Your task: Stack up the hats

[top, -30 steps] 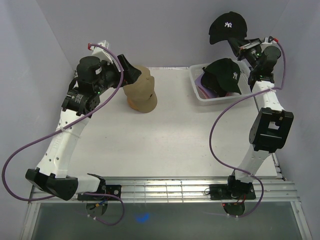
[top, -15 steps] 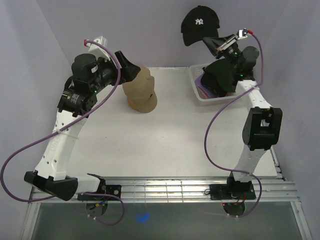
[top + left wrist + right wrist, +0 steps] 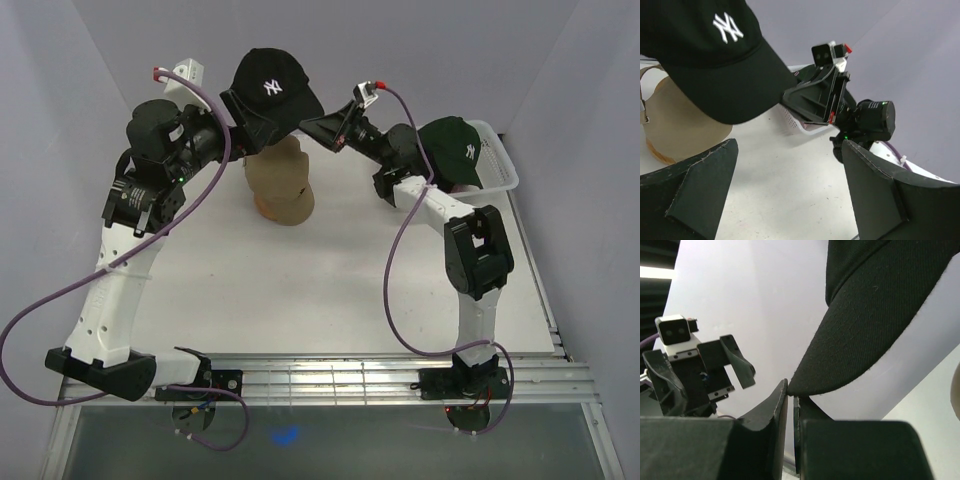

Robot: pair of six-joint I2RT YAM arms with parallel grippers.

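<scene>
A black cap (image 3: 270, 88) with a white logo hangs in the air above the stack of tan caps. My right gripper (image 3: 306, 123) is shut on the tip of its brim; the right wrist view shows both fingers (image 3: 779, 407) pinching the brim's edge (image 3: 880, 315). Just left of the stack and under the cap is my left gripper (image 3: 243, 128), open and holding nothing. In the left wrist view its gripper (image 3: 788, 145) stands wide apart below the cap (image 3: 715, 50). A dark green cap (image 3: 455, 148) lies on top in the white basket (image 3: 505, 175).
The stack of tan caps sits on the white table at the back left of centre, with the basket (image 3: 800, 127) at the back right. Grey walls close in the table at the back and on both sides. Purple cables loop off both arms.
My right arm has swung left, carrying the black cap from above the basket to over the stack of tan caps. My left arm rose a little, and the basket stayed where it was.
</scene>
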